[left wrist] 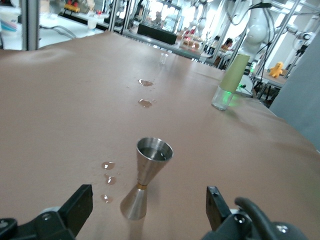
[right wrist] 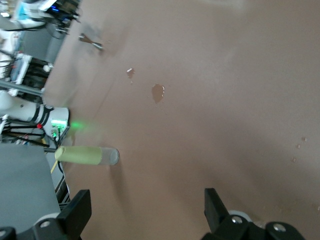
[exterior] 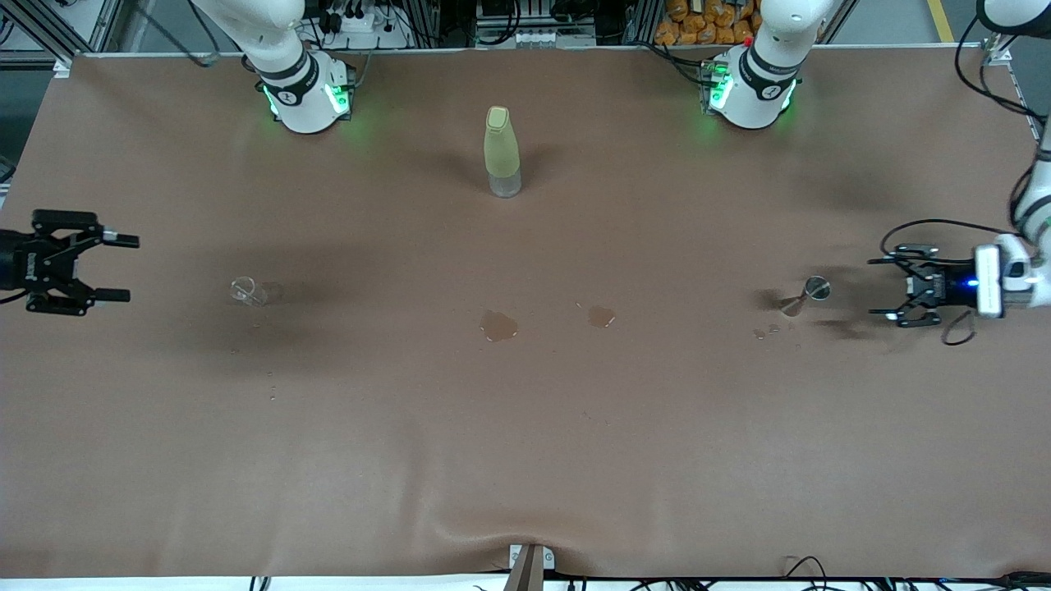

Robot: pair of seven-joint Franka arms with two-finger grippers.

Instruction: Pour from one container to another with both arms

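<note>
Left gripper (exterior: 877, 287) hangs low with its fingers spread wide and nothing between them, just beside the steel jigger (exterior: 807, 296). The jigger stands upright at mid-height of the front frame, toward the left arm's end of the table. In the left wrist view it sits low in the middle, framed by the two fingers, and I can't tell whether it holds liquid. Small droplets (exterior: 767, 332) lie just beside its foot.

Right gripper (exterior: 127, 268) is equally wide open and holds nothing, at mid-height near the clear glass (exterior: 246, 290) at the right arm's end. Two puddles (exterior: 498, 326) wet the brown cloth (exterior: 525, 460) at frame centre, and a capped yellow-green bottle (exterior: 501, 152) stands in the upper middle.

I judge this fits either arms lining up to grasp their vessels or arms having just set them down after pouring, so I won't call the next move
</note>
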